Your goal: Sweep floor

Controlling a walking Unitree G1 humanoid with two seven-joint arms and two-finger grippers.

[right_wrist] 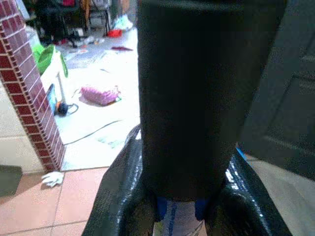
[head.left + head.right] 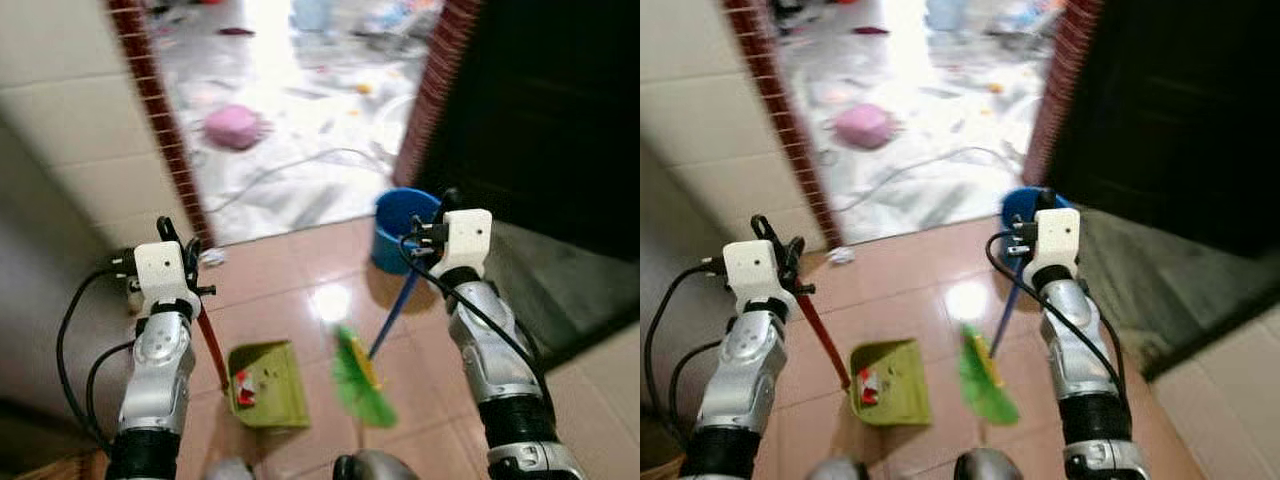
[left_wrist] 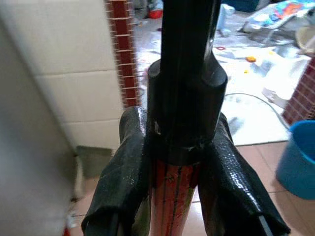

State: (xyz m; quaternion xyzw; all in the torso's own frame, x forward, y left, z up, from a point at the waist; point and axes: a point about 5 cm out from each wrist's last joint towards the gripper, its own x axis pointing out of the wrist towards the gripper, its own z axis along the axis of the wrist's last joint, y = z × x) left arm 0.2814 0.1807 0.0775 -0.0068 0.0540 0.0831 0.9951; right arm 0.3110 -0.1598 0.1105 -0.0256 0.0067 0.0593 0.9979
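Resting on the reddish floor tiles (image 2: 290, 290), your green broom head (image 2: 360, 380) lies below and slightly inward of the right jaws, its blue handle (image 2: 395, 315) slanting up to them. The right gripper (image 2: 440, 235) has its jaws clamped on that handle, just under the thick black end cap (image 1: 197, 93); in the right wrist view you can see both black fingers (image 1: 118, 196) pressed against the blue-and-white shaft.

Your left gripper (image 2: 180, 250) has its jaws closed on the red handle (image 2: 212, 350) of the green dustpan (image 2: 268, 385), gripping right below the handle's black top (image 3: 187, 113). The dustpan sits flat on the tiles below the left jaws and just beside the broom head, with a small red-and-white scrap (image 2: 244, 385) lying inside it.

A blue bucket (image 2: 400, 230) stands on the floor just beside and beyond the right jaws, against the dark door (image 2: 540, 110). A crumpled white scrap (image 2: 210, 258) lies by the brick-trimmed doorframe (image 2: 160, 110), close to the left jaws. Well beyond both jaws, through the doorway, you see a pale littered floor with a pink object (image 2: 235, 127) and a light cable (image 2: 300, 165) running across it.
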